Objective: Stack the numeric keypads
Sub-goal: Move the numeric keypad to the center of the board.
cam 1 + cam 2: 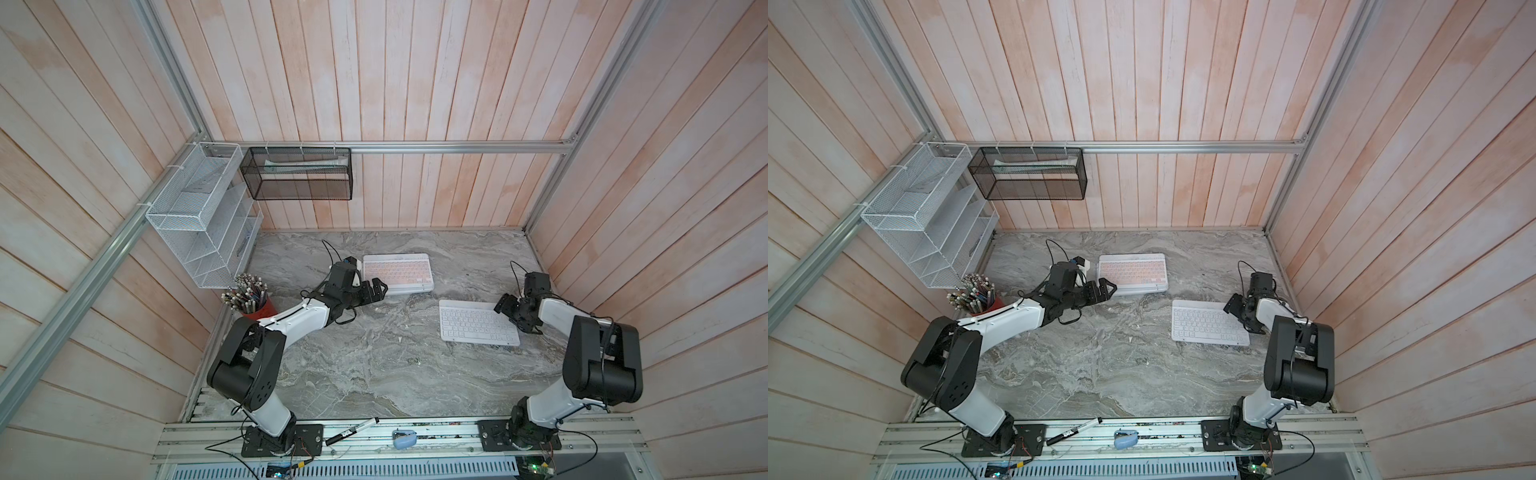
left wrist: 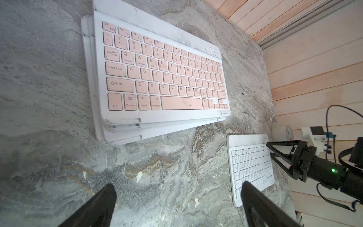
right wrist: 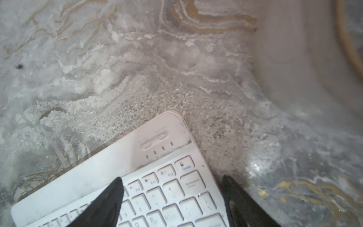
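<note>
On a grey marbled tabletop, a white-keyed keypad lies flat and alone on the right arm's side. It is only a small gap away from the stack of keypads toward the back wall. A pink-keyed keypad tops that pile, with several white frames fanned slightly askew beneath it; their number cannot be told.

The right gripper hovers with jaws spread over the loose board's far right corner. One finger is above the function keys, while the other is out past the short edge, over bare marble. It grasps nothing. The left gripper hangs released and empty just beside the stack's near left corner.

The board looks slim, light and stiff, and its smooth plastic frame is likely to slide on the marble rather than lift. Lying flush, it offers little lip. The surest hold appears to be a pinch through its thickness at the short edge or on the plain bar above the keys, not on the keycaps, which would give. Held by one corner it may sag or swivel, and the uneven pile could shift under a careless landing.
</note>
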